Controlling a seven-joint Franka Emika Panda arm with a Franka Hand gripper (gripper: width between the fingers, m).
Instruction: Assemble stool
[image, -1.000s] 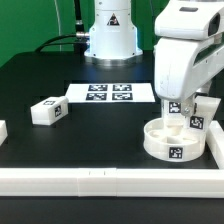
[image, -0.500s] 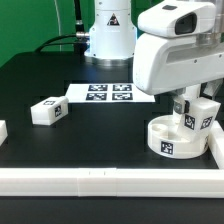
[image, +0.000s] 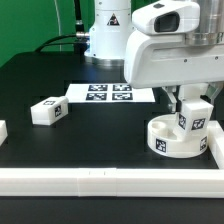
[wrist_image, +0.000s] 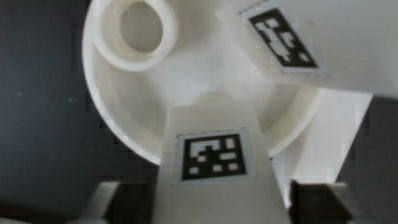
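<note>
Stool part: short blocky white plastic leg (image: 194, 117), tagged, clamped in the arm's two-finger gripper (image: 190, 106) over the round thick white plastic seat (image: 168, 143), at the exterior view's right. Judged light, rigid, smooth, likely slippery. Hold by flat opposite faces. Socket contact unclear.

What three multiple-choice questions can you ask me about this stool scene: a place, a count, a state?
1. Where does the loose leg in full view lie? A on the border rail; B on the table, exterior view's left of the marker board; C on the marker board.
2. How many tags does the marker board carry? A two; B four; C six.
3. What is the gripper's state? A open, empty; B out of view; C shut on a second leg.
Answers: B, it lies beside the board; B, two rows of two; C, it clasps the second leg over the seat.
</note>
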